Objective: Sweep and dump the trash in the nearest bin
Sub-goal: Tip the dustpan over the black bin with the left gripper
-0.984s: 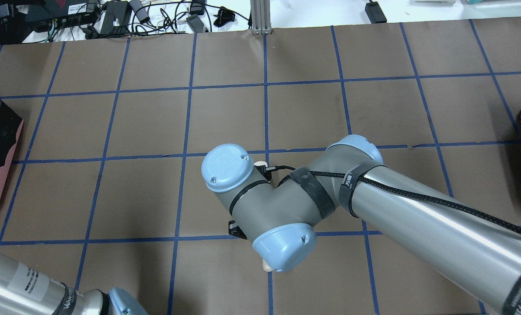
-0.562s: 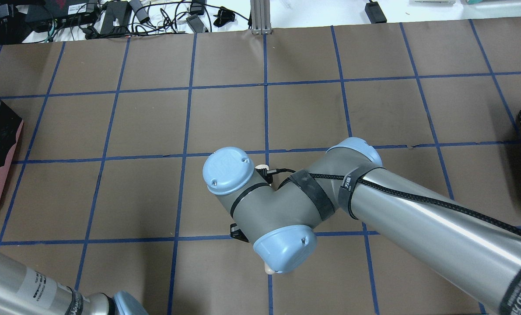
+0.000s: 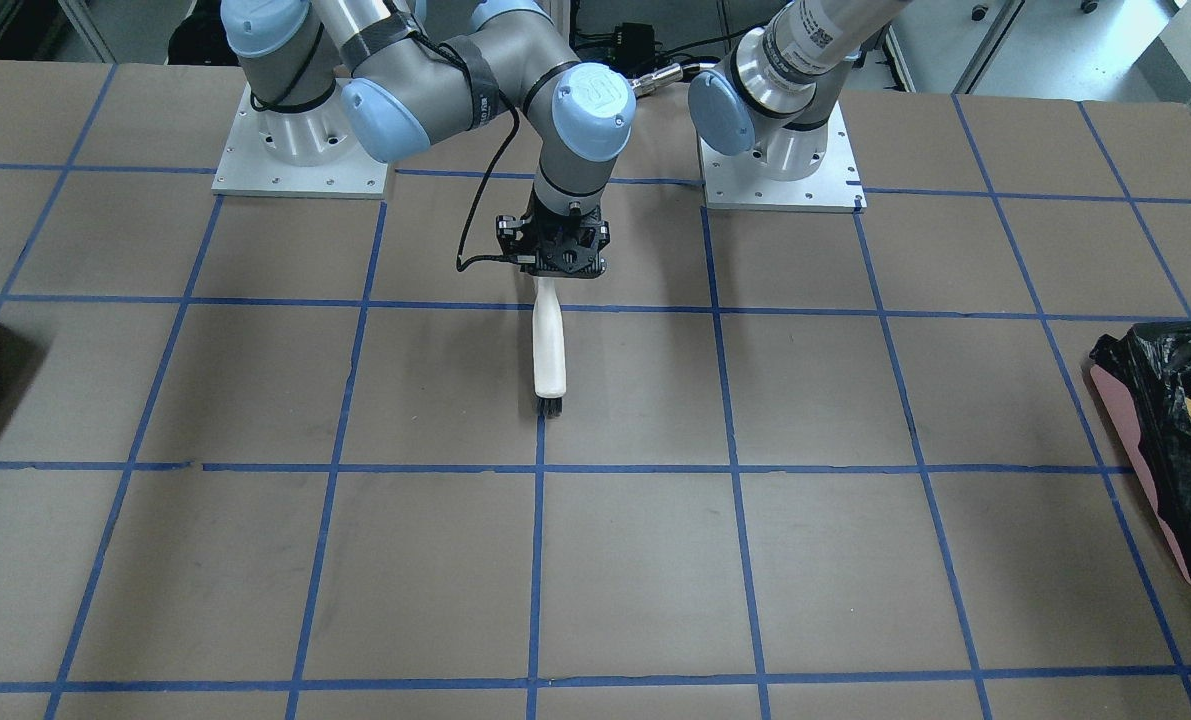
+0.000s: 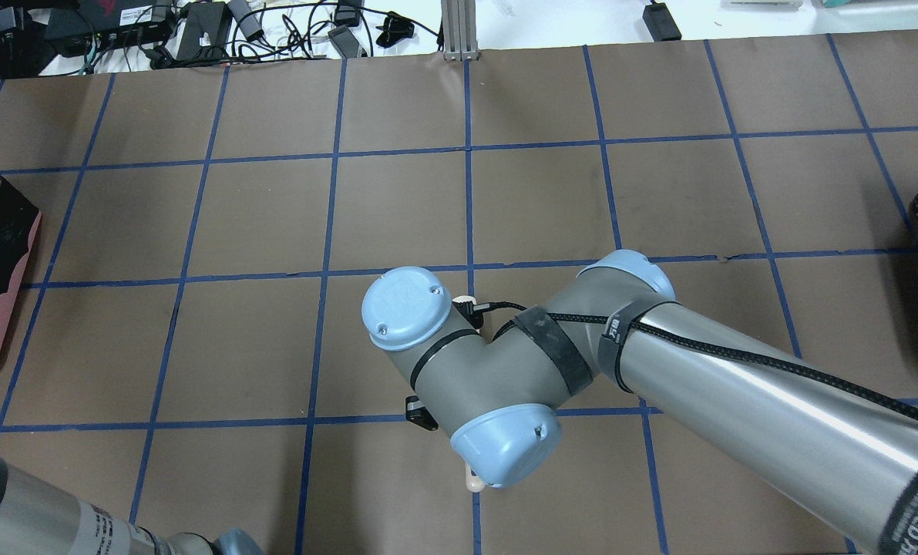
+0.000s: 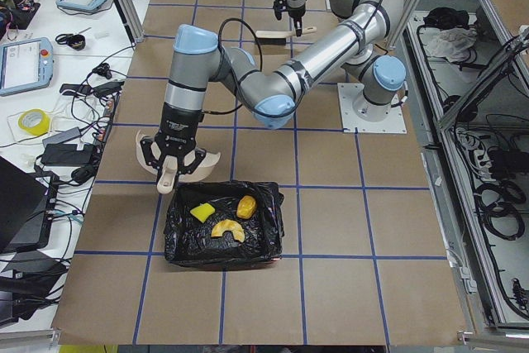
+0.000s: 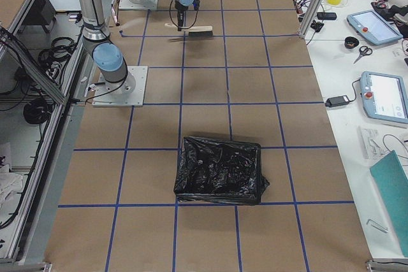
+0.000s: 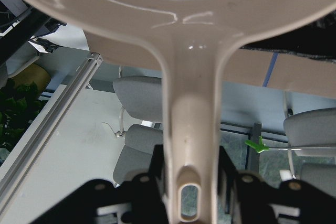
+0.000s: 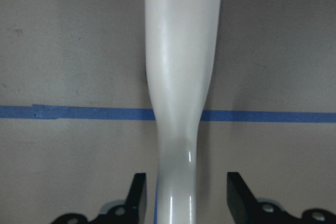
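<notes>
Down inside the bin point(image 5: 186, 247), on its crinkled black liner, lies the trash point(image 5: 225, 229). That is the sponge point(image 5: 201, 212), the glossy lump point(image 5: 246, 206) and the croissant piece point(image 5: 227, 231), all below the rim and lying loose. From that I judge the dumping done.

All three look light to me. The sponge should be soft and springy, and would squash under a hard pinch. The lump's shine suggests a slick skin that could squirt out from between my pads. The croissant piece is curved and would likely roll when nudged. None seems fragile. If I had to lift one out of the bin, I would take it across its narrow middle with a gentle squeeze. Otherwise, pushing low against their sides with bristles suits them better than gripping.

My left pincer point(image 5: 172, 153) is closed around the handle of the dustpan point(image 5: 205, 160), which is raised just beside the bin's rim, at the corner away from my base. Whether the pan touches the liner I cannot tell.

My right pincer point(image 3: 553, 262) is well apart from the bin and is open around the handle of the brush point(image 3: 549, 345) — bristle end pointing away from my base.
</notes>
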Motion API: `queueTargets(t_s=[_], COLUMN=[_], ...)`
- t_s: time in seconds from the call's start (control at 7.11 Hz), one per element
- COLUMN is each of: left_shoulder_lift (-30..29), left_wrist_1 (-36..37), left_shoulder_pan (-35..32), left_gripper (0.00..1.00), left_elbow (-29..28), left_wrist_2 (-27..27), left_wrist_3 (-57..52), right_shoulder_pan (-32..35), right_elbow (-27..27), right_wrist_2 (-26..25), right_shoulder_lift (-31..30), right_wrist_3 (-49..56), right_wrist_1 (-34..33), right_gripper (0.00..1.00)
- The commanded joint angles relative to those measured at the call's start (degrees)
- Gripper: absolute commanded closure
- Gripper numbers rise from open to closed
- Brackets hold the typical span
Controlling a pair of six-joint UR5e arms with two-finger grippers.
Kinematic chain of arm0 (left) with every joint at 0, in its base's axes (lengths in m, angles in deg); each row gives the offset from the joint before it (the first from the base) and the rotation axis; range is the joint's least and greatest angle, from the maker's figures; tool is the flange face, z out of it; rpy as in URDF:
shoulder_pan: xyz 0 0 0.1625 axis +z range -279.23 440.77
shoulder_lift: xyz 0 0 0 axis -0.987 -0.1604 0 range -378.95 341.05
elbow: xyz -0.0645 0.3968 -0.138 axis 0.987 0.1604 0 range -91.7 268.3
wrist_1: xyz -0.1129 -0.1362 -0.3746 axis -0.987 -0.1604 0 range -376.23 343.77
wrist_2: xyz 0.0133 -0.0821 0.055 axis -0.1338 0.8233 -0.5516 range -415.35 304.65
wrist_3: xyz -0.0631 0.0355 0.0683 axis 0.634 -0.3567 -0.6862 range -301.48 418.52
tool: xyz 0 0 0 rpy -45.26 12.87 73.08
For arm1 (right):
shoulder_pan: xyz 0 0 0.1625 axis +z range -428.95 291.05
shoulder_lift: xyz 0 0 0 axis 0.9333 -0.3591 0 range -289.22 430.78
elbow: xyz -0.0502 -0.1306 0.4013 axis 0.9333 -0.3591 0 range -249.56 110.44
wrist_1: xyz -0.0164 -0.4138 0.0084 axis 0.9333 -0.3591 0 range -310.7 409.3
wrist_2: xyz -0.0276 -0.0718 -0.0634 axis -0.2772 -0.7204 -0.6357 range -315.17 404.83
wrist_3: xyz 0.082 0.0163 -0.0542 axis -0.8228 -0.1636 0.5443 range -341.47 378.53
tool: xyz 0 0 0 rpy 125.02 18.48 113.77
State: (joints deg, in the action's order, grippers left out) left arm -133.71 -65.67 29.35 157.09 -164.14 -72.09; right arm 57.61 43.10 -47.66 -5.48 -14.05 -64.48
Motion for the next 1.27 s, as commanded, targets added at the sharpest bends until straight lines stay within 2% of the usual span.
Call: queueTargets(t_s=[0.0, 0.28, 0.56, 0.84, 0.98, 1.12], left_shoulder_lift=[2.17, 4.27, 6.21, 7.18, 7.10, 7.10], left_wrist_1=[-7.48, -12.06, -13.74, -14.62, -14.89, -15.85], left_shoulder_pan=[-3.68, -9.54, -15.62, -21.67, -25.27, -28.53], left_gripper=[1.00, 1.00, 1.00, 1.00, 1.00, 1.00], left_elbow=[0.37, 2.91, 6.95, 11.78, 13.54, 14.86], left_wrist_2=[0.50, 0.86, 3.38, 3.93, 4.19, 6.81], left_wrist_3=[9.54, 23.93, 38.86, 57.21, 67.40, 77.77], right_shoulder_pan=[0.00, -0.35, -1.05, -5.07, -7.27, -9.38], right_elbow=[-0.07, -1.03, -5.58, -10.51, -10.61, -10.79], right_wrist_2=[-0.32, -0.41, 0.03, 0.12, 0.21, 0.12], right_shoulder_lift=[0.06, -0.46, -0.81, -3.44, -6.24, -8.62], right_wrist_3=[0.15, 0.86, 1.21, 6.72, 10.14, 12.44], right_wrist_1=[-0.56, -0.56, 1.53, 11.09, 13.39, 14.46], right_gripper=[0.01, 0.00, 0.00, 0.00, 0.00, 0.00])
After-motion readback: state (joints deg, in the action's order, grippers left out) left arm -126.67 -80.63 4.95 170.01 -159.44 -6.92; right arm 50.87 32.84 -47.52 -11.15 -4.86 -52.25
